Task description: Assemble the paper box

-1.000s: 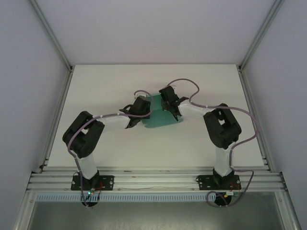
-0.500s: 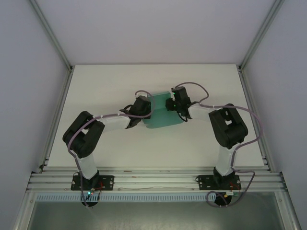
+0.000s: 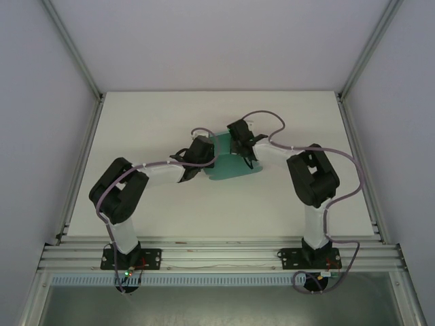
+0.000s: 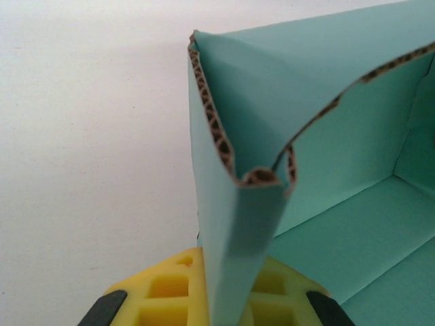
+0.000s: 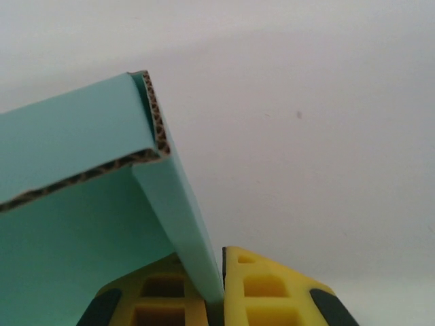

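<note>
Teal-green corrugated card: paper box point(image 3: 228, 168), partly raised, mid-table point(image 3: 136, 122), lying between the two wrists.
Left arm point(image 3: 163, 173): jaws pressed together on the folded-over left wall, yellow pads point(image 4: 170, 299) either side of the card.
Right arm point(image 3: 279, 157): jaws pinching the right wall near its corner edge.
Each wall rises straight out of its jaws; both arms equally near, already in contact.
Surroundings: purple cables point(image 3: 262, 114) looping over the wrists; nothing seen obstructing.
Judged next: seating the raised walls.
</note>
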Available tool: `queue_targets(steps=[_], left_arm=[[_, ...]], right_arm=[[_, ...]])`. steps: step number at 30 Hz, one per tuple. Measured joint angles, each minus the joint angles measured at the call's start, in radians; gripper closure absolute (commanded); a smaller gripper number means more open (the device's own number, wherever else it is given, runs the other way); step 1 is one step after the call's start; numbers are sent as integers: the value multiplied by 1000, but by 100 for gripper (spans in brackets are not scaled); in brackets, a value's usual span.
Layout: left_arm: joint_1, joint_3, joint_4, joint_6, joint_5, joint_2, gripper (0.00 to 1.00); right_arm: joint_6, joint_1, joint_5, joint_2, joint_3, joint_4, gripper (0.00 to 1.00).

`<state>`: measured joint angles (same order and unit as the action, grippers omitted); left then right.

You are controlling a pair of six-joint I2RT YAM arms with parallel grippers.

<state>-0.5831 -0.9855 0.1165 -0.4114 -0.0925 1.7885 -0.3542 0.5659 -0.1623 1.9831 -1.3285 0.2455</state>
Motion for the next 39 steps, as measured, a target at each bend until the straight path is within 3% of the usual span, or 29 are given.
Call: queue_targets(steps=[7,8,12,14,17,23,26,39], left_arm=[[-27,-2,10,-14,34,0,100],[-26,-2,12,-14,33,0,100],[-25,-2,8,-13,31,-1,100],[-26,-1,3,-7,31,-2,100],[-26,-1,1,0,33,-2,100],[-24,-1,10,1,29,-9,100],[-23,-1,8,1,21,-14,100],[-16,1,9,-7,7,-14,100]], right_arm=[[-115,19,-137,35,-87,185,99],[-109,22,-140,35,-84,177,91],[-29,20,-106,-34,64,-10,70],[7,4,-61,-98,185,-141,69],[53,-41,58,-175,323,-303,58],[105,-117,257,-208,375,-426,58],[116,-128,304,-208,377,-452,52],[117,-175,479,-201,378,-497,51]])
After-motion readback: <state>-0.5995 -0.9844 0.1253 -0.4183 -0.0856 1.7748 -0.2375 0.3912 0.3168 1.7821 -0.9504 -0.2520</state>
